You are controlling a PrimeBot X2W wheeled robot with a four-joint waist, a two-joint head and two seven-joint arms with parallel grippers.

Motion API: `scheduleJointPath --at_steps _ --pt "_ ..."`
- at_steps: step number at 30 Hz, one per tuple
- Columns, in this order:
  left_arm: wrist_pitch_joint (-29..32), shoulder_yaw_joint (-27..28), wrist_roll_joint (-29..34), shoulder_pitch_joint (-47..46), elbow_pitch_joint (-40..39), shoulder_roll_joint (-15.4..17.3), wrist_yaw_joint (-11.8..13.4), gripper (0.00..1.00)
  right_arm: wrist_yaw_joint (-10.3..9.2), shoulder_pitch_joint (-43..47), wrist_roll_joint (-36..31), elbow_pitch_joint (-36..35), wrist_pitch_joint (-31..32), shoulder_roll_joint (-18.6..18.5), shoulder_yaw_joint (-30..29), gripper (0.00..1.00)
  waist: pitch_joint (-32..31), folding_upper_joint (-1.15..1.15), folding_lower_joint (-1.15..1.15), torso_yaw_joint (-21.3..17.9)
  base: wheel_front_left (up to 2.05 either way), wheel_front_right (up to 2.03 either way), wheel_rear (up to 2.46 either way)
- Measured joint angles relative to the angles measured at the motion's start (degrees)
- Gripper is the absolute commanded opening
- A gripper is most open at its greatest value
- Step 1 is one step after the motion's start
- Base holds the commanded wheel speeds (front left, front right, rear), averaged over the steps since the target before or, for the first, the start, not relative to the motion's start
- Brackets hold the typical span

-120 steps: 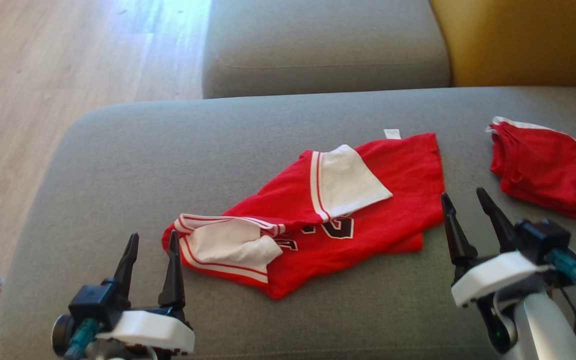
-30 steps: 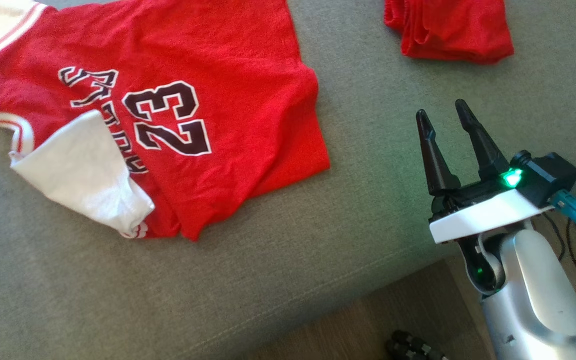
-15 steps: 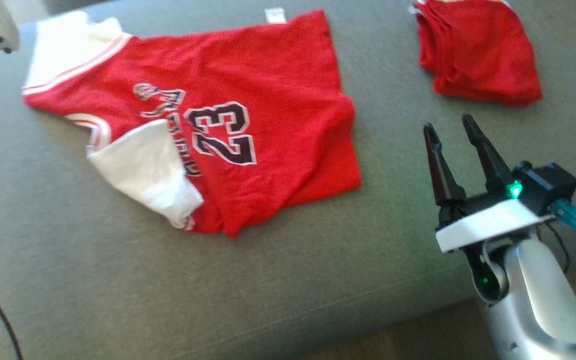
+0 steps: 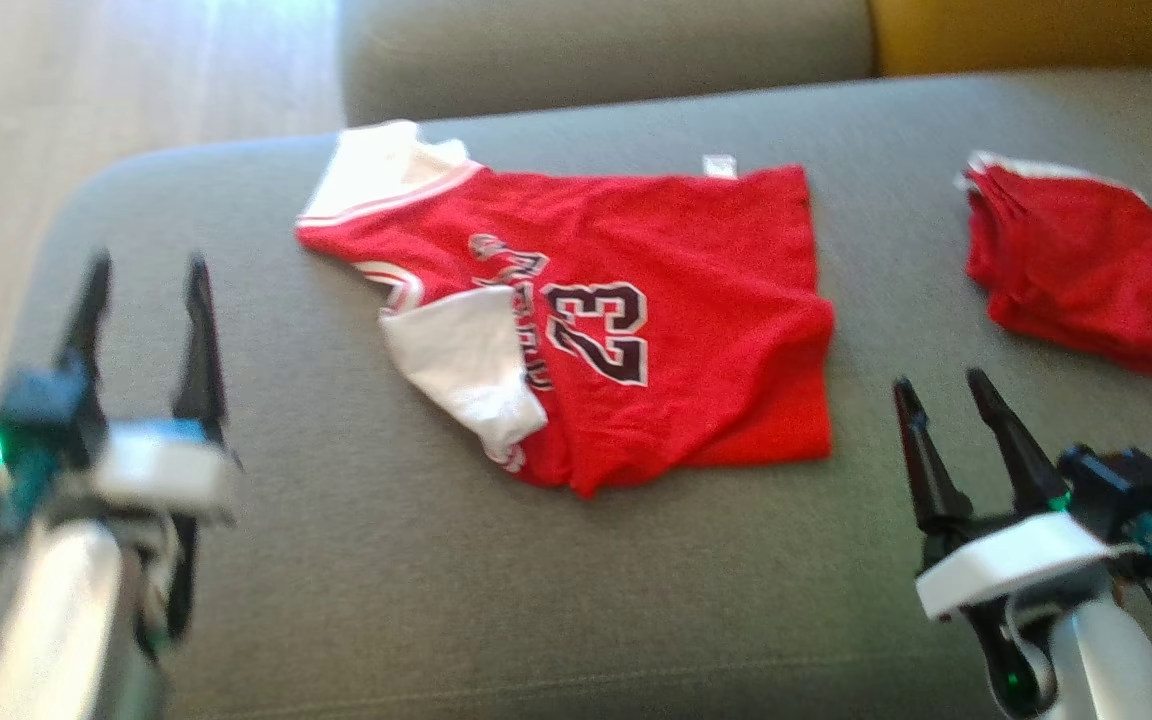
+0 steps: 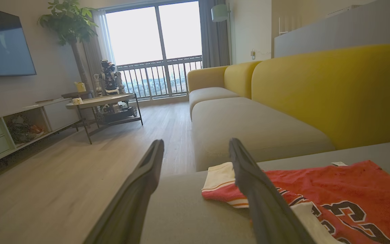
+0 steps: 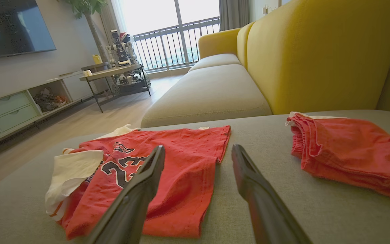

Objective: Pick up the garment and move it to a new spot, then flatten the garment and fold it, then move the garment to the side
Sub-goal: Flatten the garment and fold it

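As it lies spread on the grey sofa seat [image 4: 336, 560], the garment [image 4: 636, 330], a red jersey marked 23 with one white sleeve folded over, sits between the left gripper [image 4: 147, 265] and right gripper [image 4: 939, 381], touching neither. Both grippers: fingers apart, empty. Folded red cloth [image 4: 1076, 270]: beyond the right gripper, apart from the garment.

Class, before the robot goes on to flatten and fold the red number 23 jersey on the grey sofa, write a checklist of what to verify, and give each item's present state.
1. The left hand open and empty: ok.
2. The right hand open and empty: ok.
3. The red fabric jersey with the number 23 lying wholly on the grey fabric sofa seat: ok.
4. Jersey flat: not ok; its white sleeve is folded over the chest lettering.
5. Jersey apart from the folded red garment with white trim: ok.
6. Jersey's underside smooth: cannot tell.
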Motion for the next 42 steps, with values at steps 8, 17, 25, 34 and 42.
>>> scheduleJointPath --at_steps 8,17,25,34,42 --pt "0.0 -0.4 1.7 17.9 -10.0 -3.1 3.8 1.00 0.00 1.9 0.8 0.9 0.6 0.1 -0.6 1.00 -4.1 0.00 0.00 3.9 0.00 0.00 0.00" --pt "0.0 0.8 2.7 23.5 -12.9 -7.7 4.3 1.00 0.00 4.6 1.4 3.4 -0.2 0.2 0.1 1.00 -5.0 0.00 0.00 4.9 0.00 0.00 0.00" --pt "0.0 1.1 4.7 23.5 -12.6 -9.0 2.0 1.00 0.00 4.5 0.3 7.1 -0.2 0.2 -0.3 1.00 -4.8 0.00 0.00 5.3 0.00 0.00 0.00" --pt "0.0 0.9 6.5 23.5 -10.7 -10.6 -0.3 1.00 0.00 -3.0 1.1 20.8 2.9 0.2 -2.1 1.00 -2.0 0.00 0.01 6.7 0.00 0.00 0.00" --pt "0.0 1.1 7.1 21.1 -9.5 -11.3 -1.7 1.00 0.00 -10.6 1.9 34.4 2.1 0.2 -3.2 1.00 0.3 0.00 0.02 8.9 0.00 0.00 0.00"
